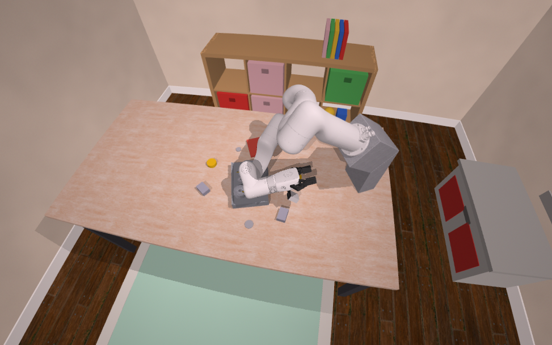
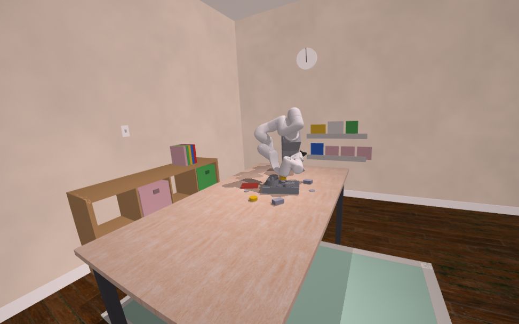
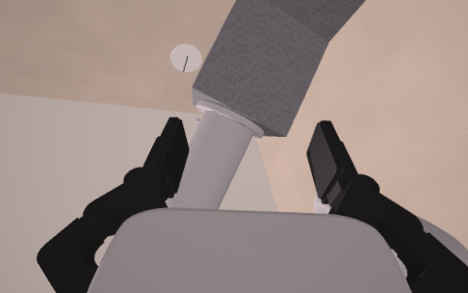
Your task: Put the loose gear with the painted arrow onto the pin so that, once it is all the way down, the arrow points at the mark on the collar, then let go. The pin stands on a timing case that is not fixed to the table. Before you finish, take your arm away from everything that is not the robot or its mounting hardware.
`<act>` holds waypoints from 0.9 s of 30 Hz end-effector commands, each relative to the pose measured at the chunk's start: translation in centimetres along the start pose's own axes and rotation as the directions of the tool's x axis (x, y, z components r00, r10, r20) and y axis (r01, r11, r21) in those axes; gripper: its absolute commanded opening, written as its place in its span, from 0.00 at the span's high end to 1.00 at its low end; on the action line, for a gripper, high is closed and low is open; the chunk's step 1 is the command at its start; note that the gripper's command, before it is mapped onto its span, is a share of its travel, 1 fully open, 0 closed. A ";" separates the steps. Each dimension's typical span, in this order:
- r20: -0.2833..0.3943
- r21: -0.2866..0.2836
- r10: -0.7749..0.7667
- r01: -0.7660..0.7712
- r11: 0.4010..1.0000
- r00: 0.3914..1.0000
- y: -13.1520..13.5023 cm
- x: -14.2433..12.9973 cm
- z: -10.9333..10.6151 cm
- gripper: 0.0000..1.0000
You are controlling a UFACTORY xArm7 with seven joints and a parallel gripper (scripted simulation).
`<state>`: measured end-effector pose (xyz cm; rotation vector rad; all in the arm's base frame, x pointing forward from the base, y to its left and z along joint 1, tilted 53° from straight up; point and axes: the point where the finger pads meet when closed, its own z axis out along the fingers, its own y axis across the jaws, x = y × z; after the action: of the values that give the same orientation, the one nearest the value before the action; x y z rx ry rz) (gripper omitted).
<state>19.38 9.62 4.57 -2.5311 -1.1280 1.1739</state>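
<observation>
The grey timing case (image 1: 252, 204) (image 2: 280, 191) sits mid-table, partly hidden under my arm in the top view. A toothed grey gear (image 1: 239, 191) shows on its left part beside my wrist. I cannot tell whether it is the loose gear; no painted arrow, collar mark or bare pin can be made out. My gripper (image 1: 312, 175) (image 2: 303, 153) (image 3: 247, 135) is open and empty. It is raised to the right of the case in the top view and points sideways toward the arm's base. The wrist view shows no case or gear.
A yellow disc (image 1: 211, 163) (image 2: 253, 198) and a grey block (image 1: 202, 188) (image 2: 278, 201) lie left of the case. Another block (image 1: 282, 214) (image 2: 308, 181) and a grey disc (image 1: 248, 224) (image 2: 311, 190) lie nearer the front edge. A red slab (image 1: 252, 147) (image 2: 249, 185) lies behind. Another yellow piece (image 2: 282, 177) is beyond the case.
</observation>
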 end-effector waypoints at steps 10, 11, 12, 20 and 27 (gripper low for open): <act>-0.007 0.017 -0.015 0.015 1.000 1.000 -1.0 0.3 -0.1 0.00; -0.012 0.062 -0.057 0.057 0.996 0.998 -3.3 0.5 -0.3 0.00; -0.018 0.106 -0.098 0.099 0.989 0.995 -5.6 0.5 -0.6 0.00; -0.018 0.106 -0.098 0.099 0.989 0.995 -5.6 0.5 -0.6 0.00; -0.018 0.106 -0.098 0.099 0.989 0.995 -5.6 0.5 -0.6 0.00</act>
<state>16.81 14.07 6.86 -2.3726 -1.1384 1.1614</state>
